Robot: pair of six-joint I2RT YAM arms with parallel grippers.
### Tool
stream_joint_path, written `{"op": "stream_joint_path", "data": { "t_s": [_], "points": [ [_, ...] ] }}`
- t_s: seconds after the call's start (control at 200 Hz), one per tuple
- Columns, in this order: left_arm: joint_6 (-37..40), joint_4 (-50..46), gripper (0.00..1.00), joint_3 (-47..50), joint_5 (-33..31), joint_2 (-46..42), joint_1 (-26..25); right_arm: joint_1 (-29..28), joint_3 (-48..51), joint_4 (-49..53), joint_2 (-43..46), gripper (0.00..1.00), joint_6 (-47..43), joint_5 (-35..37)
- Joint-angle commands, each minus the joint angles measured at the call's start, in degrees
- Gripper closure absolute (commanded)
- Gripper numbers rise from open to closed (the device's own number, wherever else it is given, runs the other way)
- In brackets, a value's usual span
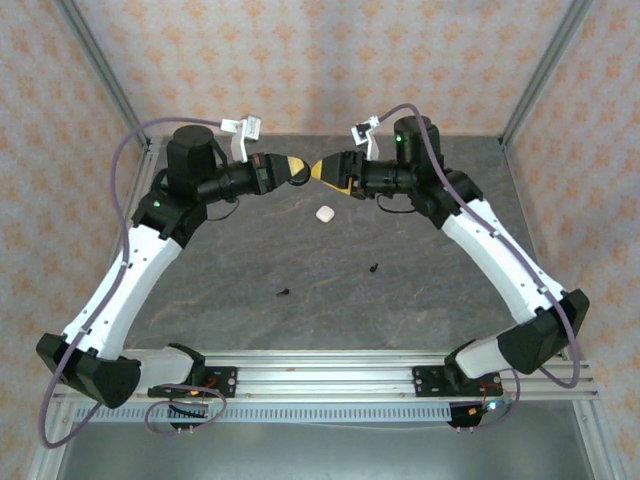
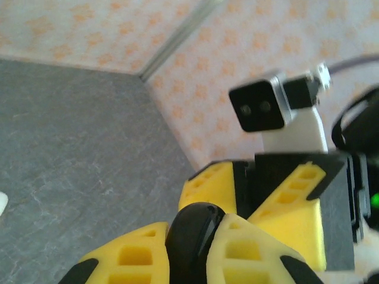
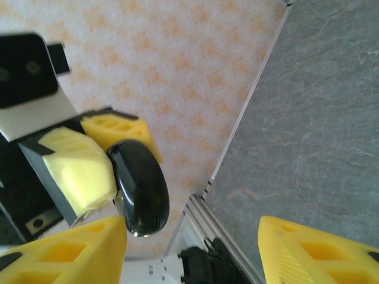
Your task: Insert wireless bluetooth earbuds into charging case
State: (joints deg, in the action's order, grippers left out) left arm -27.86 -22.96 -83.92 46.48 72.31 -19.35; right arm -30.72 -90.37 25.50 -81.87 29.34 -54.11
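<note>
Earbuds (image 1: pixel 373 267) lie loose on the bench (image 1: pixel 450 290), well apart from the glossy black charging case (image 3: pixel 139 189) pinched mid-air in the left claw (image 1: pixel 303 168); the right claw (image 3: pixel 192 231) gapes open beside it. A careless handover could drop it.

Black case (image 2: pixel 195 234): lower end hidden between left hand (image 2: pixel 192 254) fingers, cut by bottom edge. White object (image 2: pixel 2 204) cropped at left edge. Black specks (image 1: pixel 374 267) on tabletop (image 1: pixel 250 255): too small to identify.

Grey table (image 1: pixel 250 260) bears a white case (image 1: pixel 324 213), two black earbuds (image 1: pixel 373 267).
</note>
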Motion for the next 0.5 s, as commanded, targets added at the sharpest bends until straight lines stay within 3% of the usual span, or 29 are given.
{"op": "stream_joint_path", "data": {
  "t_s": [0.0,0.09,0.18,0.495],
  "points": [
    [22.17,-17.03,1.00,-7.12,9.73,1.87,0.21,-0.89,-4.99,15.15,0.78,0.43,-15.97,-5.73],
    [29.84,-23.42,1.00,-11.95,15.00,4.17,0.21,-3.18,-5.52,15.13,0.31,0.48,-17.20,-7.01],
    [34.98,-23.94,1.00,-12.80,21.49,4.81,0.20,-5.51,-4.99,13.25,0.17,0.57,-17.66,-7.80],
    [40.01,-25.77,1.00,-11.82,23.04,3.08,0.11,-6.64,-3.24,6.39,0.91,0.72,-15.05,-9.18]
  ]
}}
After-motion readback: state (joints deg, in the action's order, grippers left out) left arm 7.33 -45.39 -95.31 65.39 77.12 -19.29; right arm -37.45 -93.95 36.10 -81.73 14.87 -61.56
